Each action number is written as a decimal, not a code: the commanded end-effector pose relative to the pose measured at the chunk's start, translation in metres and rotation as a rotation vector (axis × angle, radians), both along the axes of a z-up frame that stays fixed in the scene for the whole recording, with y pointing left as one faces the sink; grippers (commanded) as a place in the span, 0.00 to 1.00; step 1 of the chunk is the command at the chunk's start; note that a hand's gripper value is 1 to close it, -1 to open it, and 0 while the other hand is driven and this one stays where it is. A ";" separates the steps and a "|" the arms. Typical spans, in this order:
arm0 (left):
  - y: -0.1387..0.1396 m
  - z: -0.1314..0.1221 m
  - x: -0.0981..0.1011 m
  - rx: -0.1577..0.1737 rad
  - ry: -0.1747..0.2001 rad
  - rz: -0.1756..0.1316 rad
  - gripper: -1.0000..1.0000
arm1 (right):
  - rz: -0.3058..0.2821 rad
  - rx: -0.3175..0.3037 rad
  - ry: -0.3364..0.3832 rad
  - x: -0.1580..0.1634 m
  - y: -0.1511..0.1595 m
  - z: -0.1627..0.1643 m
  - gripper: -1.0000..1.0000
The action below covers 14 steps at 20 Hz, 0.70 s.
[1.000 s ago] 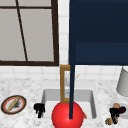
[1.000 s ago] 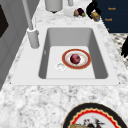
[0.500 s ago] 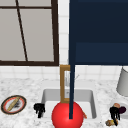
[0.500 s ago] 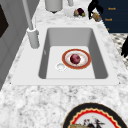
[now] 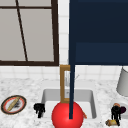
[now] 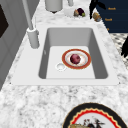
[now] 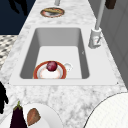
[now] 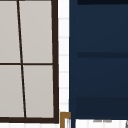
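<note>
My left hand [image 5: 39, 109] hangs open above the counter at the sink's [image 5: 47, 95] front left corner, between the sink and a patterned plate [image 5: 5, 104]. It shows as well at the left side view's right edge [image 6: 125, 47] and at the top left of the right side view [image 7: 18, 6]. My right hand [image 5: 115, 112] hovers open in front of a white plate [image 7: 48, 113] holding an eggplant [image 7: 17, 118] and a brown piece of food [image 7: 33, 116]; it holds nothing. In the sink lies a red-rimmed plate [image 6: 64, 58] with a dark red round fruit [image 6: 75, 58] on it.
A grey faucet [image 6: 32, 37] stands behind the sink. A grey canister [image 5: 123, 82] sits on the counter at the back right. A dark blue cabinet [image 5: 100, 32] hangs above, beside a window [image 5: 27, 32]. A big red round shape [image 5: 62, 116] covers the sink's front.
</note>
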<state>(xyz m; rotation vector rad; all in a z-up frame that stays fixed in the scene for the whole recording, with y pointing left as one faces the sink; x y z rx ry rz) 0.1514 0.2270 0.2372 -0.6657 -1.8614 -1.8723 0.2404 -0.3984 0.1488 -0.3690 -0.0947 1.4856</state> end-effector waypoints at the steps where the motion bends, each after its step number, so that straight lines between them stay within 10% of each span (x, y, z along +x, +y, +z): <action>1: 0.000 0.000 0.000 0.000 0.000 0.000 0.50 | 0.025 0.042 -0.024 0.002 -0.020 0.000 0.00; 14: 0.000 0.000 0.000 0.000 0.000 0.000 0.50 | 0.061 0.208 -0.017 -0.007 -0.061 0.017 0.00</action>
